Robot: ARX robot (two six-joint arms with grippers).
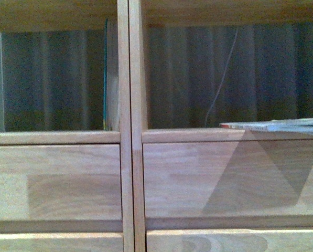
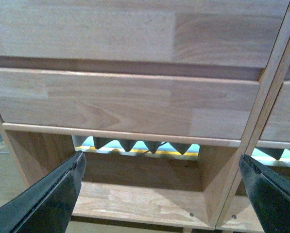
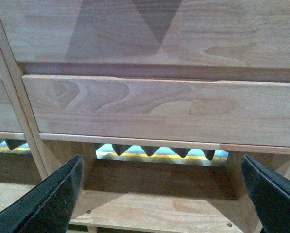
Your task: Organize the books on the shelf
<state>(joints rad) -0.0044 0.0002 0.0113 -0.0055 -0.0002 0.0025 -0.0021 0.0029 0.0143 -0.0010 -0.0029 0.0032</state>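
Your left gripper (image 2: 162,160) is spread wide, its two black fingers (image 2: 52,199) far apart with nothing between them. It faces the shelf (image 2: 125,104) low down: two plain drawer fronts lie one above the other ahead of it, and below them is an open bay with a bare wooden floor. At the back of that bay a strip of teal and yellow light shows under the drawer, broken by a row of dark pointed shapes.

Your right gripper (image 3: 162,161) is the same, jaws wide and empty, its fingers (image 3: 47,204) framing the matching bay in the next column. A pale drawer front (image 3: 159,109) with wavy grain sits just above that bay, and a triangular shadow falls on the front above it.

Higher up, in the front view, you see the two columns split by a double upright (image 1: 130,105). The teal book (image 1: 106,73) stands upright in the left compartment, pressed against that upright, and only its thin edge shows. The white book (image 1: 271,126) lies flat on the floor of the right compartment, over at the right side. Its red-and-white spine faces you, and its far end runs out of the frame. It throws an angular shadow on the drawer front below. A thin pale cord (image 1: 222,79) hangs behind the right compartment against a dark, striped backdrop.
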